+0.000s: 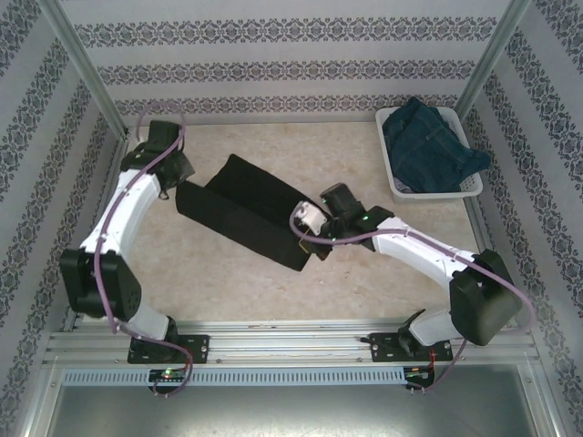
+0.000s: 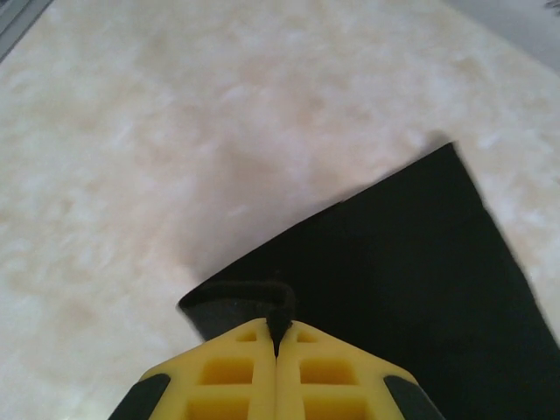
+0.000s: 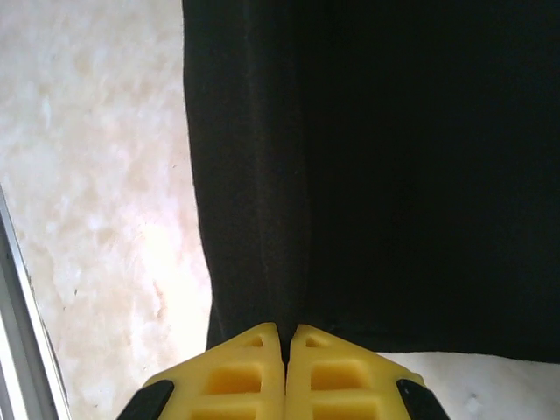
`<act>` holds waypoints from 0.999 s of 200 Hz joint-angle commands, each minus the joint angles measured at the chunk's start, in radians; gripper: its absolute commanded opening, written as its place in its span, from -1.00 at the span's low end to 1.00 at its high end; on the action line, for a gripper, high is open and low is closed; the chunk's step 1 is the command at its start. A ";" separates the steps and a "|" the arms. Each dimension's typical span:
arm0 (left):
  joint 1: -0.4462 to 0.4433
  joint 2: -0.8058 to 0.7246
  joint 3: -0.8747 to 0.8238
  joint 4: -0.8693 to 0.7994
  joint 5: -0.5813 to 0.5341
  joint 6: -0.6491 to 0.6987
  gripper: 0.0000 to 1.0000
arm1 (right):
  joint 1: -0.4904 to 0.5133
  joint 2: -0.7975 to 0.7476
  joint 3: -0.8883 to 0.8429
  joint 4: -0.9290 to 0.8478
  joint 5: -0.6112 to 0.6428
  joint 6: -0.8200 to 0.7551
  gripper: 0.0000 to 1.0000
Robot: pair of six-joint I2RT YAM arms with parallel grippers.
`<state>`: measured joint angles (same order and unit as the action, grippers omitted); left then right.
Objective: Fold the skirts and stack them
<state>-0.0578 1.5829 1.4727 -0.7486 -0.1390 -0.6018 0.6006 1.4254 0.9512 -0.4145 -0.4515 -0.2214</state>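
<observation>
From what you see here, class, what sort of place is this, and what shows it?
Likely a robot laundry-folding test cell: metal frame posts and wallpaper panels box in a pale table, where the left hand and right hand pinch a black skirt.

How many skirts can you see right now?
2: a black skirt mid-table, held by the left gripper and right gripper, and dark denim heaped in the white basket. That heap may hide more.

black skirt (image 3: 376, 175) wholly in view, denim heap (image 1: 426, 144) count unclear
</observation>
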 commanded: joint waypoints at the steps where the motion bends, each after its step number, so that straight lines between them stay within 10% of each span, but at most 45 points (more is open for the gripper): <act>1: -0.027 0.111 0.134 -0.022 -0.047 0.057 -1.00 | -0.087 0.038 0.036 -0.016 -0.157 0.082 -1.00; 185: -0.104 0.836 0.834 0.091 0.113 0.080 -1.00 | -0.328 0.547 0.325 0.040 -0.049 0.467 -1.00; 200: -0.105 0.892 0.885 0.064 0.099 0.065 -0.78 | -0.331 0.551 0.317 0.052 -0.020 0.491 -1.00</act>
<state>-0.1574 2.3894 2.2864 -0.6754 -0.0410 -0.5236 0.2783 1.9564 1.2514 -0.3775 -0.5369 0.1967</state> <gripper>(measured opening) 0.063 0.057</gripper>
